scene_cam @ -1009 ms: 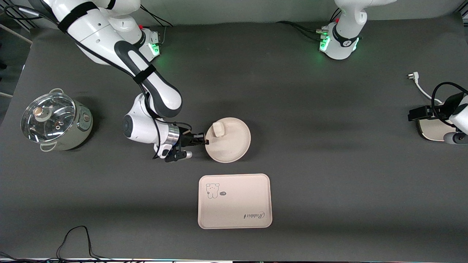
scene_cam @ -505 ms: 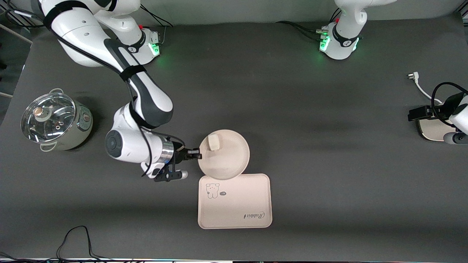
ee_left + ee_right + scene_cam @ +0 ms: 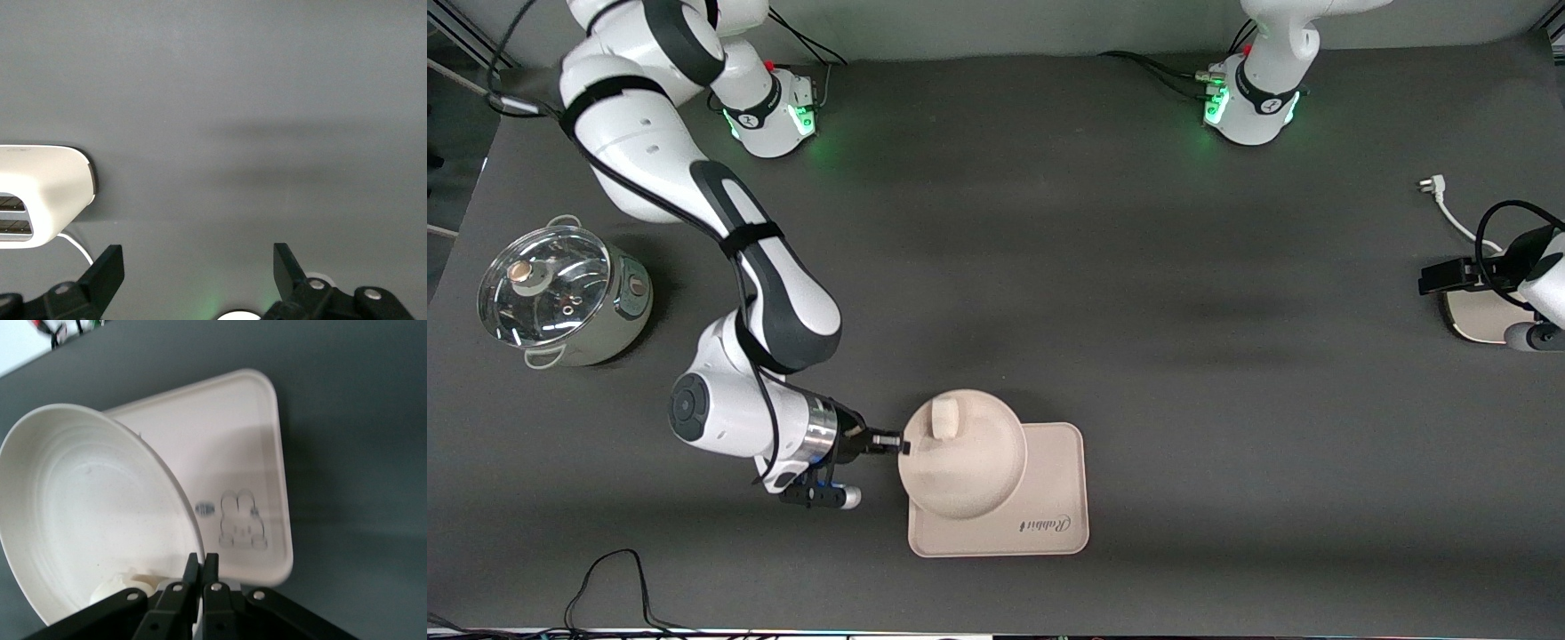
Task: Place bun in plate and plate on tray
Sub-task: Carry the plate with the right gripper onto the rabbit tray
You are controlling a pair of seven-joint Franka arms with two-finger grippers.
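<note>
My right gripper (image 3: pixel 903 447) is shut on the rim of the round cream plate (image 3: pixel 969 471) and holds it, slightly tilted, over the end of the rectangular tray (image 3: pixel 1054 502) nearer the right arm. The small off-white bun (image 3: pixel 943 416) lies in the plate near the gripped edge. In the right wrist view the pinched fingers (image 3: pixel 201 563) clamp the plate (image 3: pixel 87 507), the bun (image 3: pixel 120 587) sits beside them, and the tray (image 3: pixel 247 453) with its bear drawing lies below. My left gripper (image 3: pixel 198 257) waits open and empty at the left arm's end of the table.
A metal pot with a glass lid (image 3: pixel 560 298) stands at the right arm's end of the table. A white toaster (image 3: pixel 1480 316) with a white plug and cord (image 3: pixel 1440 200) sits under the left arm's hand. A black cable (image 3: pixel 614 578) loops at the front edge.
My right gripper has carried the plate with the bun toward the front camera, from the bare table to over the tray. The left arm has not moved.
</note>
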